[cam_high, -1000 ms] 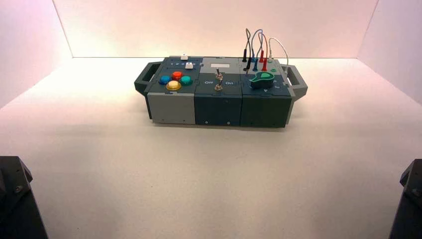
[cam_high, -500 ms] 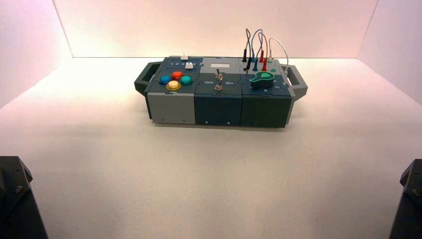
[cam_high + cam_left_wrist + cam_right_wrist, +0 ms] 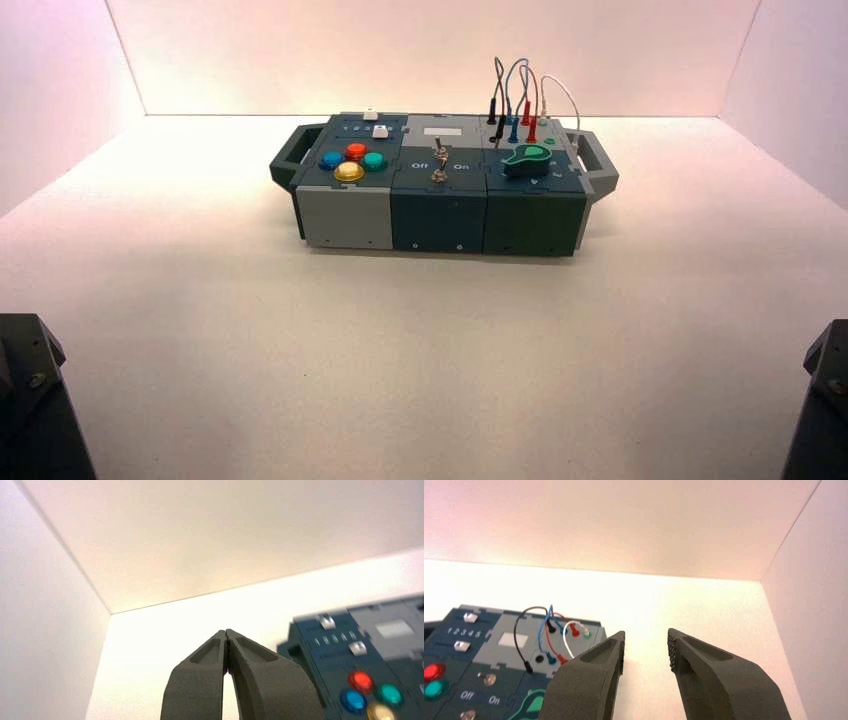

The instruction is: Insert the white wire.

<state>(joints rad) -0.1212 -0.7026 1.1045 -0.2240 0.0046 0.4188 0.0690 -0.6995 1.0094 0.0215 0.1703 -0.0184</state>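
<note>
Left of the wide-parted right gripper (image 3: 646, 636) in the right wrist view arches the white wire (image 3: 568, 639), nearer that arm than the closed left gripper (image 3: 226, 632).

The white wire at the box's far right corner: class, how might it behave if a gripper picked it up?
The white wire will probably flex rather than stay rigid, since it is thin and curves in an arch. It looks light, being slender with only a small plug. Lifted mid-arch, its loose end may swing, as one end seems to sit in a socket.
</note>
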